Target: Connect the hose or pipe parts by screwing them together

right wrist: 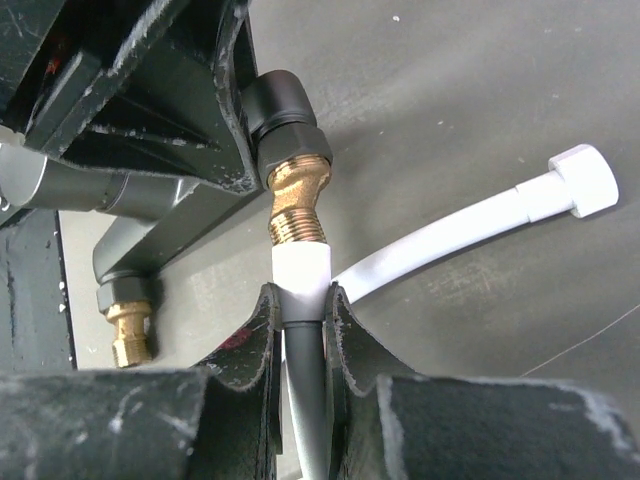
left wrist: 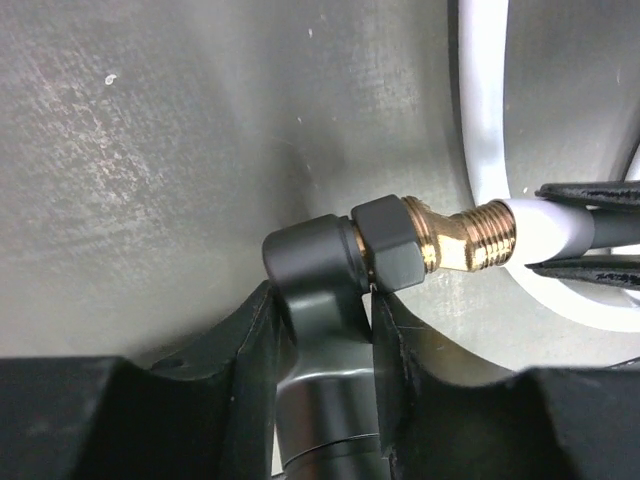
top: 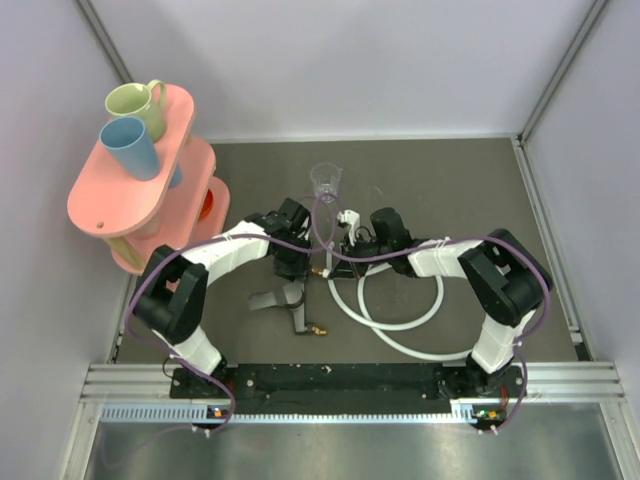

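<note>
My left gripper is shut on the stem of the black T-shaped fitting. One of the fitting's brass threaded tips butts against the white end connector of the hose. In the right wrist view my right gripper is shut on that white connector, right under the brass thread. A second brass tip hangs lower left. From above, the two grippers meet mid-table, and the white hose loops out to the right. Its free end connector lies on the mat.
A clear plastic cup stands just behind the grippers. A pink three-tier shelf with a green mug and a blue cup fills the back left. Purple cables drape across both arms. White walls enclose the dark mat.
</note>
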Motion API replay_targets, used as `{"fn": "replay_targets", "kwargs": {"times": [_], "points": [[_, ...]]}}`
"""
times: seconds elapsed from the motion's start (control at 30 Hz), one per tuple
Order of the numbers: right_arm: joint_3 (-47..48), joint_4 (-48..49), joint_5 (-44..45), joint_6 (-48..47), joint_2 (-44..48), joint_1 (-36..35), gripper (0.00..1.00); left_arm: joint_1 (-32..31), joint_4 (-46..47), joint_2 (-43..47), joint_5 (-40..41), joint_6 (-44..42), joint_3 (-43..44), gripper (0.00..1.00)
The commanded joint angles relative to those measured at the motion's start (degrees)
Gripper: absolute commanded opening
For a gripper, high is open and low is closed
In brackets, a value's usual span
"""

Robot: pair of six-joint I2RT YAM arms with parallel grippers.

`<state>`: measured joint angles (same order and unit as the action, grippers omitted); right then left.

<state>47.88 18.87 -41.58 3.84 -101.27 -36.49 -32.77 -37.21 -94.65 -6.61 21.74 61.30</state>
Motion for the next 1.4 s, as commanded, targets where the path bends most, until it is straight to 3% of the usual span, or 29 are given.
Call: {"fn": "replay_targets", "kwargs": {"times": [0.0, 0.03, 0.07, 0.1, 0.33, 0.5, 0.83, 1.17, 1.37], "points": [[0.9, 8.1, -1.9, -1.9, 4.1, -2.1, 0.0, -1.3, 6.7, -1.1, -6.6, 2.3, 0.2, 0.27], [0.8, 7.9, -1.8, -3.3, 4.1, -2.2, 0.0, -1.3, 7.2, -1.2, -7.5, 2.1, -0.1, 0.21], [0.6, 7.6, -1.2, -4.2, 4.6, -2.5, 0.0, -1.3, 7.5, -1.2, -8.5, 1.8, -0.1, 0.06], [0.6, 6.7, -0.8, -6.8, 5.0, -2.6, 0.0, -1.3, 7.7, -1.5, -9.3, 1.5, -0.1, 0.0], [-1.5, 1.3, 9.8, -29.6, 9.8, -6.9, 0.0, -1.3, 8.2, -1.5, -17.5, -2.0, 0.8, 0.0], [-7.4, 8.5, 16.6, -38.6, 13.6, -11.1, 0.0, -1.3, 7.9, -1.8, -19.7, -2.7, 1.7, 0.0], [-12.1, 19.4, 14.1, -34.5, 13.7, -11.2, 0.0, -1.2, 10.8, 0.4, -26.0, -1.7, 1.1, 0.0], [-0.4, 5.0, 7.9, -24.0, 8.8, -9.9, 0.0, -1.2, 17.2, 5.7, -27.0, -3.2, -2.7, 0.0], [-0.8, 12.1, 2.8, -13.1, 8.0, -6.8, 0.0, -1.2, 22.0, 10.5, -26.6, -1.5, -6.2, 0.0]]}}
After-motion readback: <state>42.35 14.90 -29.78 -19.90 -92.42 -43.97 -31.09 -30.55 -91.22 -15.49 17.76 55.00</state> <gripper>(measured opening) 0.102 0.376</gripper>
